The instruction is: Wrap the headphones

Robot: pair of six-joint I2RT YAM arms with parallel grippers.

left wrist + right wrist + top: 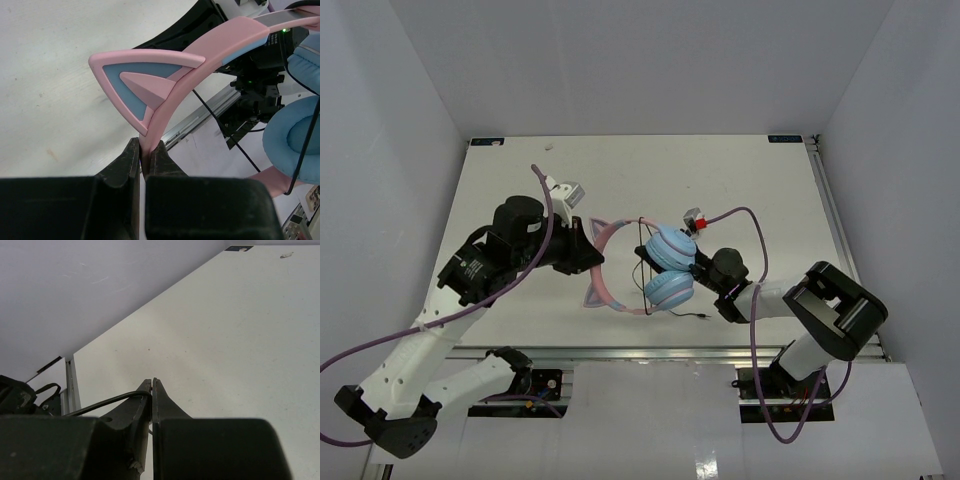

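Clamped tight on the pink headband [210, 55], the left gripper [145, 150] grips it just below one cat ear [145, 82], fingers pressed against both faces of the band. The right gripper [151, 385] has its fingers together on the thin black cord [107, 402], which runs in from 9 o'clock in the wrist view and vanishes between the tips.

From above, the headphones [670, 247] hang near the middle of the white table [720, 170]. The band arcs toward 9 o'clock, where the left arm meets it, and the two blue ear cups [669, 291] lie stacked at 3 o'clock, just beside the right arm's wrist. Loose cord loops past the cups at 12 o'clock, and a short tail trails at 5 o'clock. The set hangs well clear of the table.

The wrap appears to be well under way, with cord already stretched around the band. To do the turn well, the left arm would do best as a steady anchor while the right draws the cord lightly taut and leads it around the band or cups in close, even loops. The pinch is at the very fingertips, so a hard pull could slip the cord free. The purple robot cable [755, 225] arching nearby should stay outside each loop.
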